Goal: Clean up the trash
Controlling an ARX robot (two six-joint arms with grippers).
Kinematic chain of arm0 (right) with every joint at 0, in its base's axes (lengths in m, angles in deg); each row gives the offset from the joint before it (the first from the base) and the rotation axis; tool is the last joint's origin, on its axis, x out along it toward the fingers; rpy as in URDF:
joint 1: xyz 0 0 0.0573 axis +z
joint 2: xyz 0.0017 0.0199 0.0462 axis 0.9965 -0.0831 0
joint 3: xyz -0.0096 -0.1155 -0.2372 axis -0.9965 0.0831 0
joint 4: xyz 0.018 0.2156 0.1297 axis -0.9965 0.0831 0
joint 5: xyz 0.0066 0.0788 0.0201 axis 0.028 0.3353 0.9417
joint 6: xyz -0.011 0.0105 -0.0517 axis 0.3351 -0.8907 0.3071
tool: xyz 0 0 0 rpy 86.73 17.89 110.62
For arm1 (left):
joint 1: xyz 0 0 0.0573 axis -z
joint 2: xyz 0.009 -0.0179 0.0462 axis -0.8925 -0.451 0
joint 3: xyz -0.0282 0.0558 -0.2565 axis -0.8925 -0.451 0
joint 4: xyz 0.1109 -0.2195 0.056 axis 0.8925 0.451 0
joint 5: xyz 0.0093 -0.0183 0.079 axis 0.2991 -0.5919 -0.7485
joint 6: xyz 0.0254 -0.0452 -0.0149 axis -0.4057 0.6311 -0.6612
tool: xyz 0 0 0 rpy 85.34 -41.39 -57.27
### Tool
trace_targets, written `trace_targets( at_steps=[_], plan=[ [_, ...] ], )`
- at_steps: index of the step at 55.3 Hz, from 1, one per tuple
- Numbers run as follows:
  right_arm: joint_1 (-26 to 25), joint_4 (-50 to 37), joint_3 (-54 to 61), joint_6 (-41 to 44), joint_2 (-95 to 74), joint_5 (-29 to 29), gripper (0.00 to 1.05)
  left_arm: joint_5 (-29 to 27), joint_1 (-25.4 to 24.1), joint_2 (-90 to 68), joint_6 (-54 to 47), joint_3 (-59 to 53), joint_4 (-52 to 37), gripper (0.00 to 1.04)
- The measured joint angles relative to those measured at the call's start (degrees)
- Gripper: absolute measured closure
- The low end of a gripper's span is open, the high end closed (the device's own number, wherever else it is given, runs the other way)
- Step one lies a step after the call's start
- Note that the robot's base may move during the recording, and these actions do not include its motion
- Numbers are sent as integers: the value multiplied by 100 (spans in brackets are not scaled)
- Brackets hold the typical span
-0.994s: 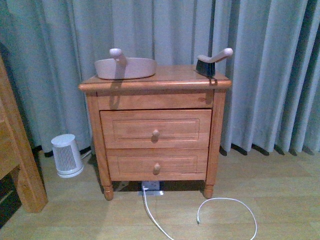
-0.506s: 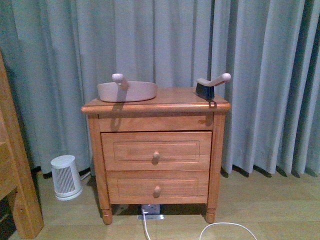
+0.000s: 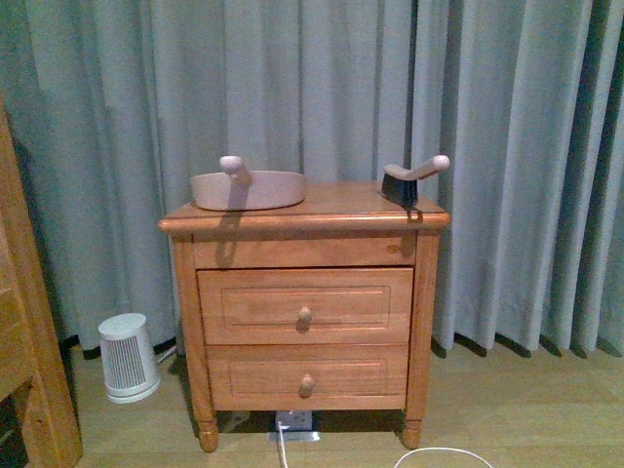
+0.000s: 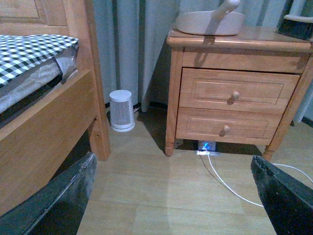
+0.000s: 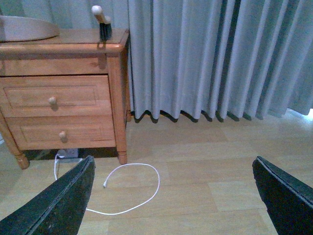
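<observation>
front / nightstand (image 3: 304, 292): wooden, two drawers, right in front of the grey curtain (image 3: 507, 146)
front / dustpan (image 3: 249, 188): pinkish, on the left of the top, handle sticking up
front / brush (image 3: 409, 180): right side of the top, well apart from the dustpan
front / trash: honestly can't tell where it is or how it looks
left wrist / left gripper (image 4: 171, 161): fingers spread wide, nothing between them, bed (image 4: 44, 112) on the left
right wrist / right gripper (image 5: 172, 160): same deal, wide apart and holding nothing, white cable (image 5: 132, 188) looped on the floor
</observation>
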Motion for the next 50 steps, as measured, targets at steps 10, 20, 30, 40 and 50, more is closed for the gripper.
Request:
trace_targets(
  at_steps=[10,20,30,40,50],
  plan=[
    [0,0,0,0,0,-2,7,0,0,0,2,0,0,8],
    [0,0,0,0,0,-2,7,0,0,0,0,0,0,8],
    [0,0,0,0,0,-2,7,0,0,0,0,0,0,8],
    [0,0,0,0,0,-2,7,0,0,0,0,-2,0,8],
    [0,0,0,0,0,-2,7,2,0,0,0,0,0,8]
  ],
)
